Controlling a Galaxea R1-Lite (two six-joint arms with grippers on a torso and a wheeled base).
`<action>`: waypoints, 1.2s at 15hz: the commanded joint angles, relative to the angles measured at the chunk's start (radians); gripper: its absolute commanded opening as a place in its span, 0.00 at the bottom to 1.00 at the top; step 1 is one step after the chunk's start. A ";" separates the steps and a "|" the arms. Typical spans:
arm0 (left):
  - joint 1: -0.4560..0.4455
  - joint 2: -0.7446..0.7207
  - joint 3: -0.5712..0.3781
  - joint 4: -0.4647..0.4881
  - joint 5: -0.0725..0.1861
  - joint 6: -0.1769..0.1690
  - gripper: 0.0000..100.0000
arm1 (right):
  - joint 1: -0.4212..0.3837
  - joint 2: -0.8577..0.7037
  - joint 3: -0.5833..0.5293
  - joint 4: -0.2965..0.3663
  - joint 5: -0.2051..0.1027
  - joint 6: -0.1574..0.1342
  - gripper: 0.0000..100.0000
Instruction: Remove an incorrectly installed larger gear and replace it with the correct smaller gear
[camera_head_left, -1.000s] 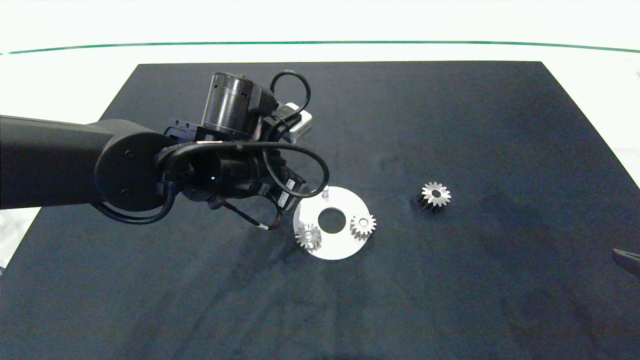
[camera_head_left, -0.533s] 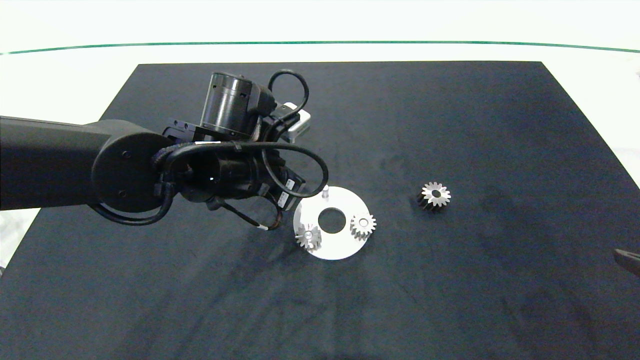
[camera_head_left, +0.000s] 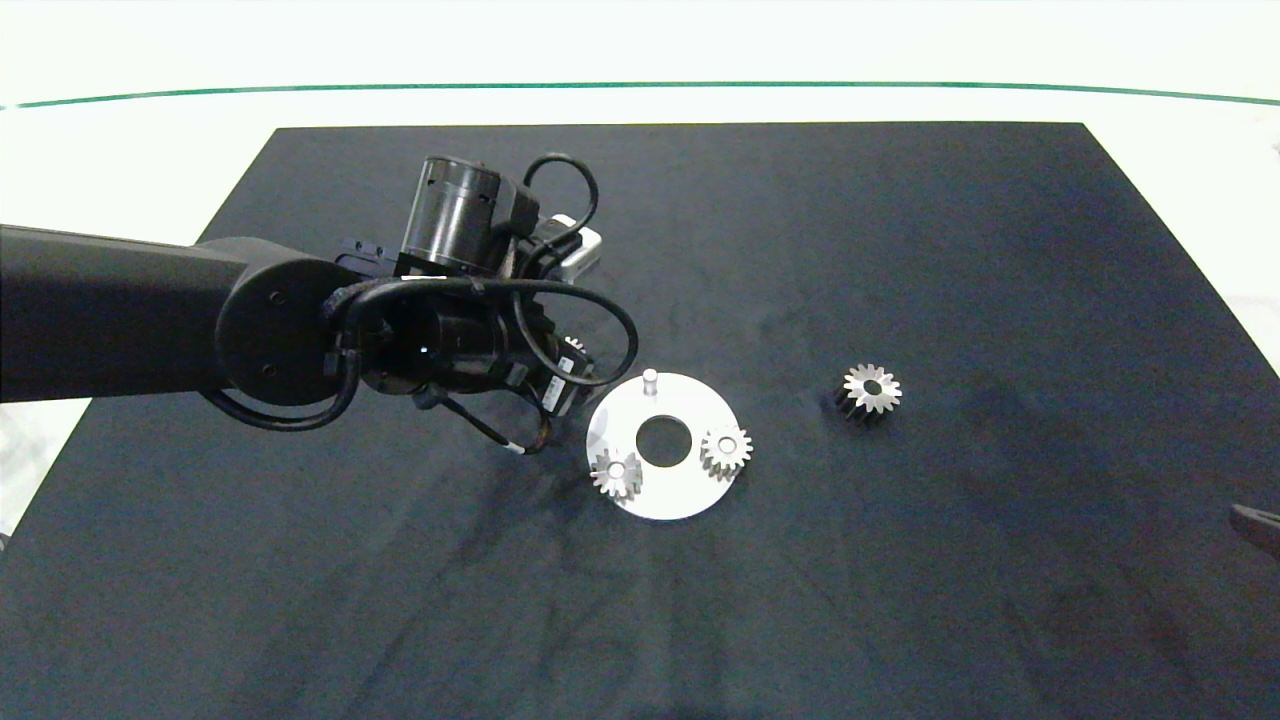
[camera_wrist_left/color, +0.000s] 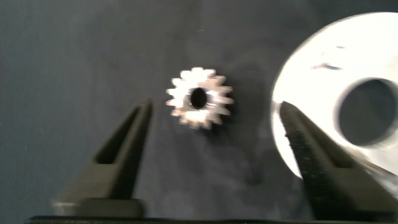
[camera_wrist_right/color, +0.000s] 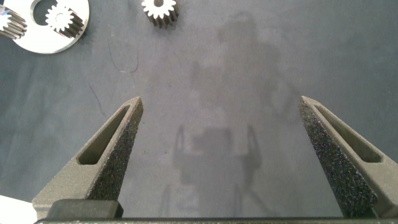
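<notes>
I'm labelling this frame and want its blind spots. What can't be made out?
Head view: the left arm hides the smaller gear and the left gripper.
Head view: the right gripper is nearly all past the edge.
Left wrist view: the plate is cut off by the edge.
Right wrist view: the larger gear is cut by the edge.

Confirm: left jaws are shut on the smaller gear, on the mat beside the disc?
Not shut. The left gripper's jaws stand open, clear of the smaller gear, which lies on the mat beside the disc. The left wrist view shows it.
</notes>
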 joint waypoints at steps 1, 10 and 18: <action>0.029 0.038 -0.036 0.013 0.002 -0.002 1.00 | 0.000 -0.001 0.001 0.002 -0.001 -0.001 1.00; 0.043 0.062 -0.043 0.016 0.002 -0.016 1.00 | -0.010 -0.001 0.002 0.002 0.004 0.001 1.00; 0.044 0.084 -0.054 0.010 0.002 -0.034 0.95 | -0.010 -0.001 0.007 0.002 0.004 0.001 1.00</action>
